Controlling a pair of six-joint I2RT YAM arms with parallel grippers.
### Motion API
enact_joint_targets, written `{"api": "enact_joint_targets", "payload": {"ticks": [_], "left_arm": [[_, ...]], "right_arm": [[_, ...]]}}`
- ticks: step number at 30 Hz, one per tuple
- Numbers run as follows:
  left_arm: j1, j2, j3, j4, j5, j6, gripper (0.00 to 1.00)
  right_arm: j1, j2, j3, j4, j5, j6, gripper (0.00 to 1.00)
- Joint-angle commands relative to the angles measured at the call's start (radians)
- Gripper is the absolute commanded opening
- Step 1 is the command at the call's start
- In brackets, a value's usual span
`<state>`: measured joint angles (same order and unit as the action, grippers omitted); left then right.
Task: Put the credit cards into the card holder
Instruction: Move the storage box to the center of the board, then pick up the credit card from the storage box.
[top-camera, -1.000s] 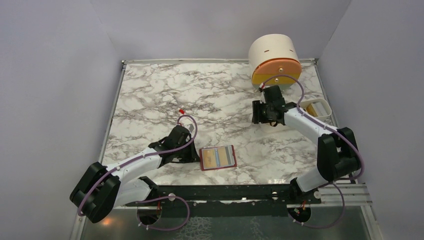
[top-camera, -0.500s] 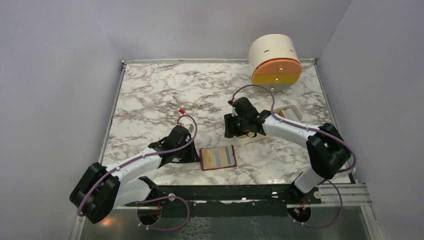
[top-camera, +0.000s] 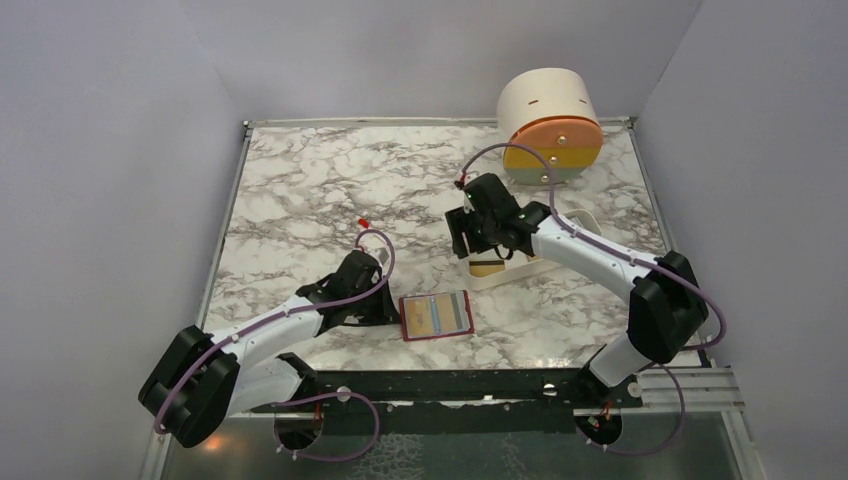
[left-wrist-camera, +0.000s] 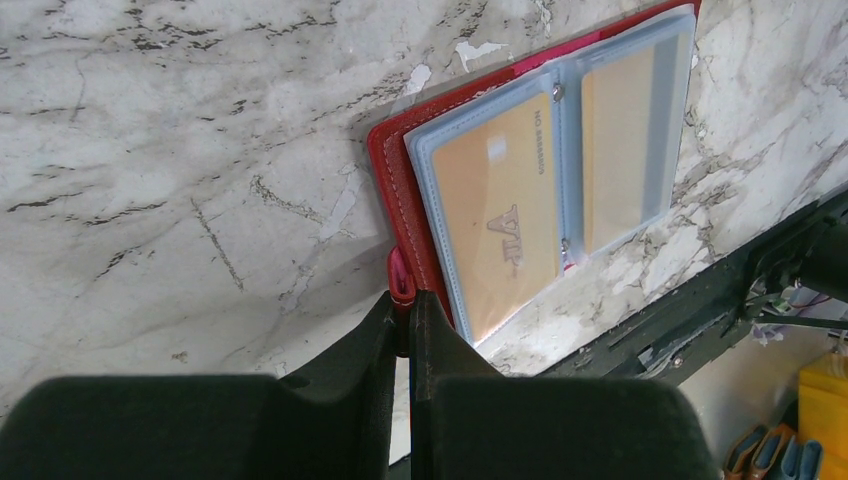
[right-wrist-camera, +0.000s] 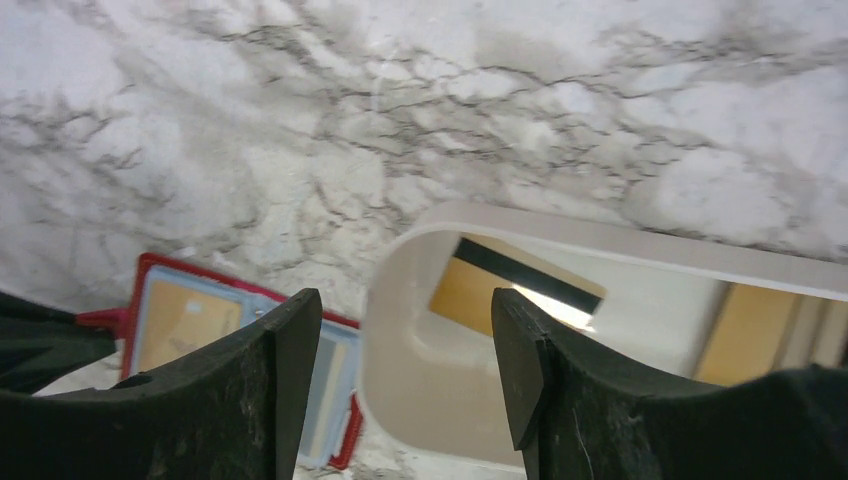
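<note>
Right tool (right-wrist-camera: 400, 370): moved from beside the round drawer unit (top-camera: 549, 125) at the far right corner toward the middle of the surface (top-camera: 330, 190).
White tray (top-camera: 497, 283): moved from the right edge to mid-surface, now nearer the card holder (top-camera: 436, 316).

We take the card holder (top-camera: 436, 316) as reference. Its left edge is blocked, because the left gripper (left-wrist-camera: 408, 310) is clamped on its red tab. Just behind it stands the white tray (top-camera: 520, 272), with the right gripper (top-camera: 480, 240) over it, jaws apart. To its right lies bare table (top-camera: 560, 320). The round drawer unit (top-camera: 550, 120) stands far behind.
</note>
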<state>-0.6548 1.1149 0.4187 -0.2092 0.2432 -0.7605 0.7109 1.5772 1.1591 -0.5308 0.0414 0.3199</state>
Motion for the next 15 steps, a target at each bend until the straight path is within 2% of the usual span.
{"api": "enact_joint_targets", "payload": {"ticks": [1,7,15], "left_arm": [[0.0,-0.006,-0.001,0.025,0.035,0.016,0.0],[-0.002,-0.018,-0.004,0.026,0.042,0.015,0.0],[-0.002,-0.022,-0.006,0.029,0.042,0.014,0.0]], "right_arm": [[-0.056,-0.023,0.046,-0.123,0.227,-0.126,0.64],[-0.206,-0.054,0.028,-0.165,0.431,-0.223,0.66],[-0.378,-0.081,-0.05,-0.075,0.532,-0.374,0.66]]}}
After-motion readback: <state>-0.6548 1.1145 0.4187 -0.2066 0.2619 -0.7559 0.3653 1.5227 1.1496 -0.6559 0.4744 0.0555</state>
